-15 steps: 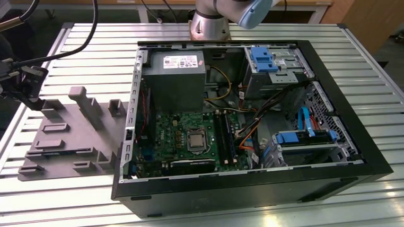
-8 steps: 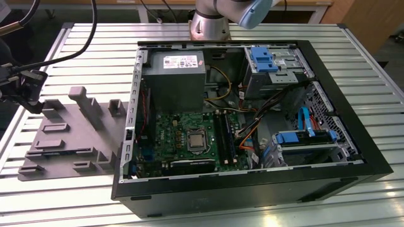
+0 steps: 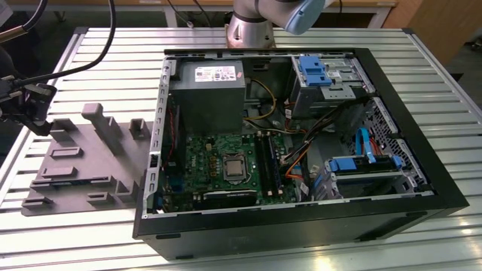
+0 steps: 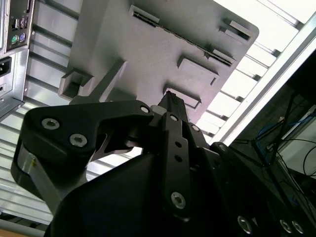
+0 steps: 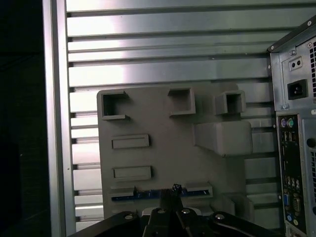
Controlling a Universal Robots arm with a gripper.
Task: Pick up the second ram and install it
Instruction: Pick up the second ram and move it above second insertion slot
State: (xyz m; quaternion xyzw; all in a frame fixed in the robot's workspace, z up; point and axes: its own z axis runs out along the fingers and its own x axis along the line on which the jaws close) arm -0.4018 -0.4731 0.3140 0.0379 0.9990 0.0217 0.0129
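The ram (image 5: 143, 195) stands on edge in the tray (image 5: 163, 158) slot second farthest from the tray's three square pockets. The gripper (image 5: 174, 189) is above the tray; it is shut on nothing. We judge a skewed or shallow hold could tilt the ram, jam it in the slot, or lift the tray. The slot walls hide most of the ram, and the gripper does not touch it.

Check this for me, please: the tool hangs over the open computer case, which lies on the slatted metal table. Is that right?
Not quite. The tool hangs over the grey tray beside the open computer case, which lies on the slatted metal table. The first wrist view shows it.
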